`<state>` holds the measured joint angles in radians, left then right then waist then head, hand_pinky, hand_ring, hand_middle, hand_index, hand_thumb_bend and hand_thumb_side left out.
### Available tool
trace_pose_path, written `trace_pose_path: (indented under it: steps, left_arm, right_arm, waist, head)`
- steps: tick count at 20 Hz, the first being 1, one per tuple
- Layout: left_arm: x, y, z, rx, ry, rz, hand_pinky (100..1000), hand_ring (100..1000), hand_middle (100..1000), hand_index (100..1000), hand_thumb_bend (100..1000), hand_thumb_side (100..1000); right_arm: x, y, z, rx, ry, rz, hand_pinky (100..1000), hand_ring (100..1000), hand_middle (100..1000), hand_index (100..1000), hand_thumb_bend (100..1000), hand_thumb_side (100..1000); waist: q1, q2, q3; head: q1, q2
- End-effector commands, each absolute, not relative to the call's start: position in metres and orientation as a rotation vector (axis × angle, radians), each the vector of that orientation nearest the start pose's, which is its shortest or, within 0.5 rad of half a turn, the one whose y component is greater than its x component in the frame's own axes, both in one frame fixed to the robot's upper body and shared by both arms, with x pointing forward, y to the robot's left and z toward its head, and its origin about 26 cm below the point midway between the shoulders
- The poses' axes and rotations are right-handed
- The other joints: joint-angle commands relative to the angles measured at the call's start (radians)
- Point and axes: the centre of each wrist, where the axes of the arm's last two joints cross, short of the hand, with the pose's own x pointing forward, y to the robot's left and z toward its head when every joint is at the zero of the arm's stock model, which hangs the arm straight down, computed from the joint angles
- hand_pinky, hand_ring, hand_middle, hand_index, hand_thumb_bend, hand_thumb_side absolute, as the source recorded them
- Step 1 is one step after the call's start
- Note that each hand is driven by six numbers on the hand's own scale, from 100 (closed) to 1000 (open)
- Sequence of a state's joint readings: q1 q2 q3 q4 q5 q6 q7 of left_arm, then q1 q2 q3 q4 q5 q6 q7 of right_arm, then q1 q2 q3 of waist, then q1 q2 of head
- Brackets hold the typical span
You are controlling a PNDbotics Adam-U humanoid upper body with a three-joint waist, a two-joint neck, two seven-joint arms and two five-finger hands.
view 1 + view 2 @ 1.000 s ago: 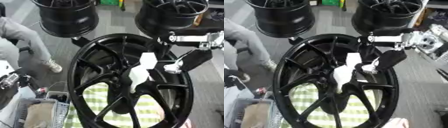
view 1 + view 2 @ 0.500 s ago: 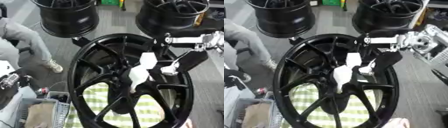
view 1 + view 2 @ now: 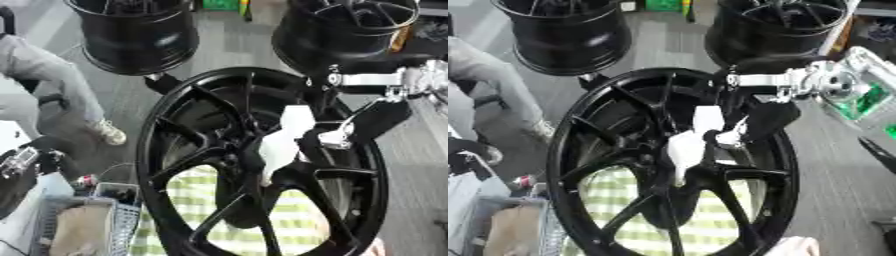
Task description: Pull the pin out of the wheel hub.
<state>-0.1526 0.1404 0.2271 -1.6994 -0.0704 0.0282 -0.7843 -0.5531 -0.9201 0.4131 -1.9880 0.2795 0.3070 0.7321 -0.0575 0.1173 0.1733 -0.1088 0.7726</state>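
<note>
At wheel hub (image 3: 262, 165) centre | white pin (image 3: 282, 137): light, rigid, smooth; take upper end | right hand (image 3: 363, 125) fingers: cannot tell

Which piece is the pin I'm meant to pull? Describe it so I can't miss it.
Find the big black spoked wheel lying nearest the camera. At its centre hub, a white elongated piece sticks out, with the right hand reaching it. It is the only white part among black spokes.

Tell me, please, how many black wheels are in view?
3: one large wheel in front at the centre, one behind it at upper left, one at upper right. Others may be hidden.
</note>
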Motion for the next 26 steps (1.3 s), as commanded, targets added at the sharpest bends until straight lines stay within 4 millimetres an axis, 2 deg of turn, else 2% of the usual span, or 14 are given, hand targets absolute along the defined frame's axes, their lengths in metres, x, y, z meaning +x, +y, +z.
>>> trace_pose_path:
  steps: [1, 12, 26]
  left_arm:
    - [0.309, 0.318, 0.087, -0.224, -1.686, -0.733, 595, 463, 585, 715, 100, 906]
    - [0.309, 0.318, 0.088, -0.226, -1.688, -0.734, 596, 463, 585, 715, 100, 906]
    - [0.309, 0.317, 0.088, -0.232, -1.692, -0.737, 597, 463, 585, 715, 100, 907]
  right_arm:
    - [0.299, -0.246, 0.265, -0.491, -1.279, 1.736, 720, 691, 876, 983, 287, 490]
    - [0.3, -0.244, 0.263, -0.535, -1.229, 1.711, 710, 669, 859, 967, 285, 487]
    - [0.325, -0.249, 0.245, -0.54, -1.2, 1.65, 691, 647, 823, 935, 273, 479]
  waist:
    - [0.002, -0.012, 0.001]
    - [0.003, -0.009, 0.005]
    - [0.006, -0.005, 0.01]
  head:
    - [0.0, -0.003]
    - [-0.002, -0.003]
    - [-0.007, -0.003]
